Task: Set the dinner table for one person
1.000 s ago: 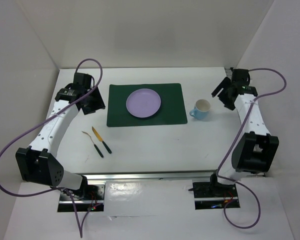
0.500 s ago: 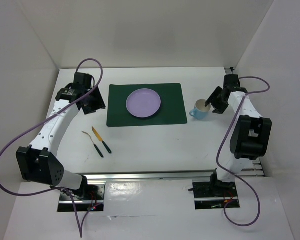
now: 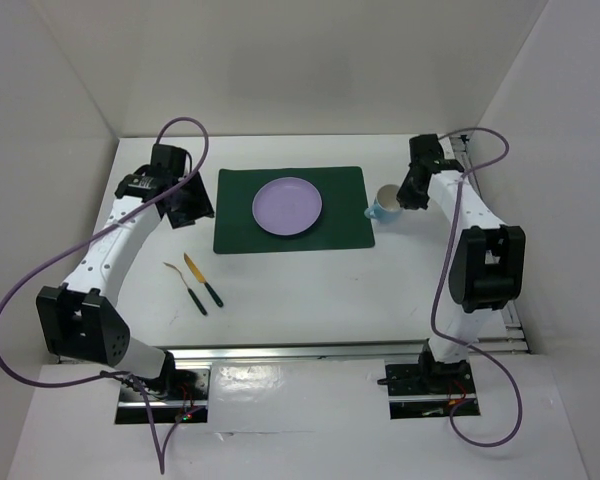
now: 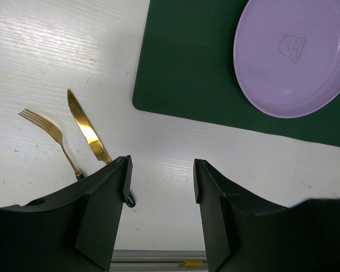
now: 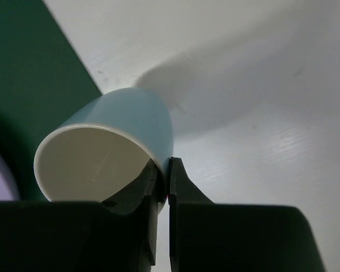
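Note:
A light blue mug (image 3: 383,207) with a cream inside is at the right edge of the dark green placemat (image 3: 340,232) on the white dinner table (image 3: 310,290). My right gripper (image 3: 405,197) is shut on the mug's rim (image 5: 124,124), one finger inside and one outside (image 5: 164,175). Whether its base rests on the table I cannot tell. A lilac plate (image 3: 287,206) lies on the placemat. A gold fork (image 3: 180,280) and gold knife (image 3: 202,278) lie at the left front. My left gripper (image 4: 160,178) hangs open and empty above the table, behind the knife (image 4: 88,127).
White walls close in the table at the back and both sides. The arms' bases and a metal rail (image 3: 310,352) run along the near edge. In the left wrist view the placemat's corner (image 4: 158,96) and the plate (image 4: 294,56) lie ahead of the fingers.
My right gripper has swung in to the mug, shut on its rim and moved it left to the placemat's edge. The left arm has barely moved.

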`<state>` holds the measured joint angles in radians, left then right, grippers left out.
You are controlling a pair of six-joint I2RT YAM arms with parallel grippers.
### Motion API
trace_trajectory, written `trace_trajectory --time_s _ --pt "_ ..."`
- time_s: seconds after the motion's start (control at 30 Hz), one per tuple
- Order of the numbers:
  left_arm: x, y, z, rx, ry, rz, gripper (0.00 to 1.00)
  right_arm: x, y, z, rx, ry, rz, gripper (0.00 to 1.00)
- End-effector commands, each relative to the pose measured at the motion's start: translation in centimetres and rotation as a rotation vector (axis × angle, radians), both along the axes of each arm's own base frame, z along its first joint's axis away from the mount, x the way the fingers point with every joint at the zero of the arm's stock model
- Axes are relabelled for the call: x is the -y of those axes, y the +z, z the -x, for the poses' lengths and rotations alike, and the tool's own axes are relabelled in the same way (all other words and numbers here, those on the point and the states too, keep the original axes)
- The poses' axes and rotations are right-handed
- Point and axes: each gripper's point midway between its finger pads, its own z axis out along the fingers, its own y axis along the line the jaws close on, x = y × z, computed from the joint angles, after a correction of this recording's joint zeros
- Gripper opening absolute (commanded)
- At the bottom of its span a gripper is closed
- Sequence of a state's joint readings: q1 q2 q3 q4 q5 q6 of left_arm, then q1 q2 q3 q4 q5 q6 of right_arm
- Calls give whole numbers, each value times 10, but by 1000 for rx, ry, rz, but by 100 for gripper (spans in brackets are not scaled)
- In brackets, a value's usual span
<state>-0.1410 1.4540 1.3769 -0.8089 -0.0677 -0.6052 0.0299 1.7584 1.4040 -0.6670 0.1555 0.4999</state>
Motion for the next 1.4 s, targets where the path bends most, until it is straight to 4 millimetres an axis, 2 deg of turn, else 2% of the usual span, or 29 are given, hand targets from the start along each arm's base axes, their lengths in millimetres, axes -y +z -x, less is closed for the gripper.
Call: trace_trajectory --time_s 0.0,0.03,0.07,0.13,0.17,0.3,0.4,0.5,0.53,0.6,0.63,0.67,0.9,0.93,1.03,1.1,1.17,1.23,1.37 --pt "5 20 -11 61 -11 22 64 -13 92 -53 266 -12 42 0" --pt "6 20 -11 60 -17 29 64 -13 93 -60 256 -11 43 0" --pt "6 24 -13 71 -17 31 64 -28 90 -76 222 20 31 0" --pt "6 22 -11 62 -17 29 64 -42 86 -92 193 57 22 0" --pt "4 25 -11 64 -10 21 64 -57 82 -107 178 85 13 0" --pt "6 26 -8 52 -17 29 64 -79 69 -139 152 126 -42 0" --pt "7 29 -6 51 -30 31 64 -94 59 -151 152 142 -86 0" --pt "7 27 -4 40 -30 30 63 -98 60 -154 170 144 -108 0" --pt "5 27 -4 41 -32 17 63 -100 51 -151 151 152 -118 0" --pt "5 27 -4 41 -32 17 63 -106 47 -149 139 162 -118 0" --pt "5 23 -2 31 -32 16 63 -103 47 -149 141 151 -104 0" --pt "5 23 -2 31 -32 16 63 -108 39 -149 127 160 -103 0" --pt "6 12 3 -1 -37 19 63 -105 15 -151 88 146 -81 0" --pt "5 12 3 -1 -37 19 63 -111 10 -152 85 148 -86 0" --pt "6 9 5 -10 -30 23 63 -112 2 -154 77 140 -90 0" --pt "5 6 6 -19 -30 22 63 -113 7 -159 99 141 -93 0" --pt "7 4 9 -23 -35 29 63 -121 8 -160 108 157 -104 10" --pt "7 4 9 -24 -35 29 63 -123 13 -163 126 165 -117 15" --pt "6 -4 14 -48 -34 26 64 -129 22 -170 165 179 -138 42"
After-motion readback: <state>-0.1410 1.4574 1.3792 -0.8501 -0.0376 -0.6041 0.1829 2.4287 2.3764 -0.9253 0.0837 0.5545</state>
